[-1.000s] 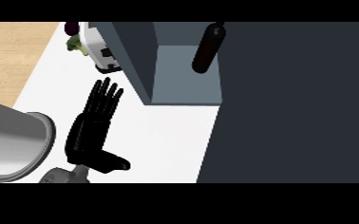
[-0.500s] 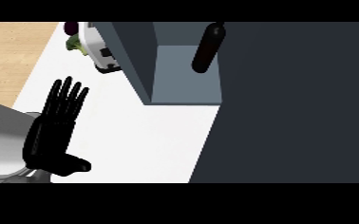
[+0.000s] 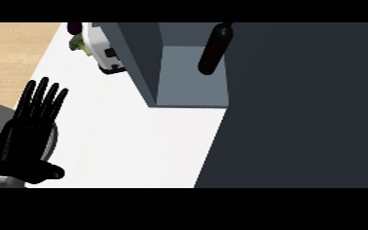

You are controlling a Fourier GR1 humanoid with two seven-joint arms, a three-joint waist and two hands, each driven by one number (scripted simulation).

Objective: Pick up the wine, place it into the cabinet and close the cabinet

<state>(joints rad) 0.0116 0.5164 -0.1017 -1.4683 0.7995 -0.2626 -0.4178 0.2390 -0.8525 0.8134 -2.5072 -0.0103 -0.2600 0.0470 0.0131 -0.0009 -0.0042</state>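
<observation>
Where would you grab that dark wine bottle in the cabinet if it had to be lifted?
Probably round the wide body of the wine bottle, coming from the open front of the cabinet. It stands about midway back; walls close off the other sides.

White counter (image 3: 144, 141) under grey cabinet (image 3: 140, 58)

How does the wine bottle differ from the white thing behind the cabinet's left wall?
The wine bottle is dark, slim and stands inside the cabinet; the white object is pale, blockier and sits outside it on the counter, partly hidden. Neither is touched by the left hand.
</observation>
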